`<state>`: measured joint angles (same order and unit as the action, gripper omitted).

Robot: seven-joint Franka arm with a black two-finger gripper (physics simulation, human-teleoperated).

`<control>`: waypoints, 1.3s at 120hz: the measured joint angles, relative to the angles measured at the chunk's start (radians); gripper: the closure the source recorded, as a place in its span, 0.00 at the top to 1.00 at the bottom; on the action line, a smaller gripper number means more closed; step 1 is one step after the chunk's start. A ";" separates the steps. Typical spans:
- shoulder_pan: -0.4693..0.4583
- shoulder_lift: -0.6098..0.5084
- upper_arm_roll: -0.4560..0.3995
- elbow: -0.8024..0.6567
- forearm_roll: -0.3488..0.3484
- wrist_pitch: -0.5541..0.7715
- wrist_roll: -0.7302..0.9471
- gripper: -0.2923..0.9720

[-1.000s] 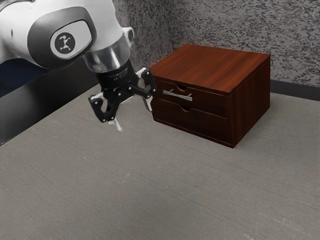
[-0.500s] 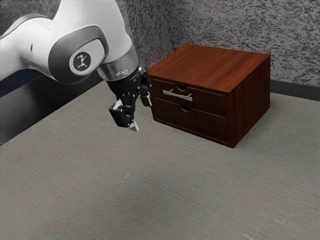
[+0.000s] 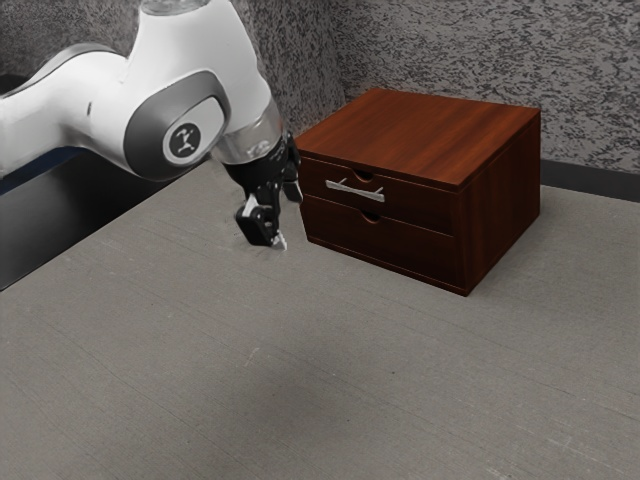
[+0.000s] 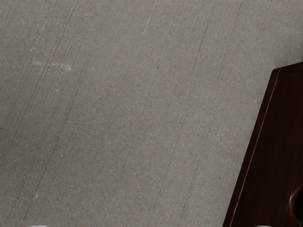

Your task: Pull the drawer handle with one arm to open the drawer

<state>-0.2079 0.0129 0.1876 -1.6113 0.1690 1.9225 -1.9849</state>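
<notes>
A dark red wooden cabinet (image 3: 420, 135) with two drawers stands at the back of the grey table (image 3: 300, 380). The upper drawer (image 3: 400, 200) carries a silver bar handle (image 3: 354, 189) and sits flush with the cabinet front, as does the lower drawer (image 3: 385, 242). My gripper (image 3: 275, 215) hangs just off the cabinet's front corner, toward the exterior view's left of the handle, open and holding nothing. One finger (image 3: 258, 222) points down at the table; the other lies close to the cabinet's edge. In the wrist view the cabinet's front (image 4: 274, 165) shows beside bare table (image 4: 118, 113).
A black panel (image 3: 60, 215) runs along the table's far left side. A rough grey wall (image 3: 480, 45) with a dark baseboard (image 3: 590, 180) stands behind the cabinet. Open table surface stretches in front of the cabinet.
My hand has moved toward the exterior view's right, closer to the cabinet's front corner, and has turned so the fingers are seen nearly edge-on. The drawers have not moved.
</notes>
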 joint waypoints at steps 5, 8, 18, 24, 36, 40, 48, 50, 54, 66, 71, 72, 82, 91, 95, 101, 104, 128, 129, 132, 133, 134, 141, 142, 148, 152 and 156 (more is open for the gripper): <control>0.007 0.015 0.000 0.002 0.004 0.031 -0.005 0.66; 0.011 0.023 0.000 0.003 0.006 0.052 -0.007 0.66; 0.028 0.043 0.000 0.003 0.017 0.120 -0.015 0.66; 0.038 0.056 0.001 0.004 0.022 0.168 -0.017 0.66; 0.064 0.098 0.000 0.023 0.027 0.248 -0.019 0.66; 0.073 0.118 0.000 0.037 0.028 0.268 -0.019 0.66; 0.081 0.137 -0.006 0.052 0.029 0.300 -0.013 0.66; 0.079 0.139 -0.007 0.054 0.030 0.306 -0.011 0.66; 0.076 0.144 -0.009 0.055 0.031 0.317 -0.003 0.66; 0.079 0.186 -0.011 0.094 0.029 0.343 0.020 0.66; 0.093 0.207 -0.025 0.115 0.030 0.350 0.028 0.66; 0.099 0.210 -0.031 0.117 0.030 0.352 0.030 0.66; 0.160 0.226 -0.093 0.131 0.031 0.363 0.045 0.66; 0.174 0.236 -0.107 0.134 0.031 0.371 0.057 0.66; 0.177 0.241 -0.109 0.135 0.032 0.375 0.063 0.66; 0.178 0.250 -0.111 0.135 0.032 0.381 0.077 0.66; 0.179 0.253 -0.112 0.135 0.033 0.384 0.086 0.66; 0.190 0.317 -0.115 0.182 0.038 0.400 0.154 0.66; 0.190 0.318 -0.115 0.183 0.038 0.402 0.157 0.66; 0.193 0.322 -0.115 0.187 0.038 0.406 0.166 0.66; 0.193 0.323 -0.115 0.188 0.039 0.407 0.169 0.66; 0.193 0.324 -0.115 0.189 0.039 0.408 0.172 0.66; 0.195 0.327 -0.116 0.192 0.040 0.416 0.192 0.66; 0.195 0.327 -0.117 0.192 0.041 0.417 0.195 0.66; 0.197 0.328 -0.125 0.193 0.048 0.423 0.212 0.66; 0.196 0.328 -0.130 0.192 0.055 0.426 0.225 0.66; 0.196 0.329 -0.133 0.188 0.060 0.432 0.237 0.66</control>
<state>-0.0121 0.3415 0.0549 -1.4230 0.2288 2.3543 -1.7479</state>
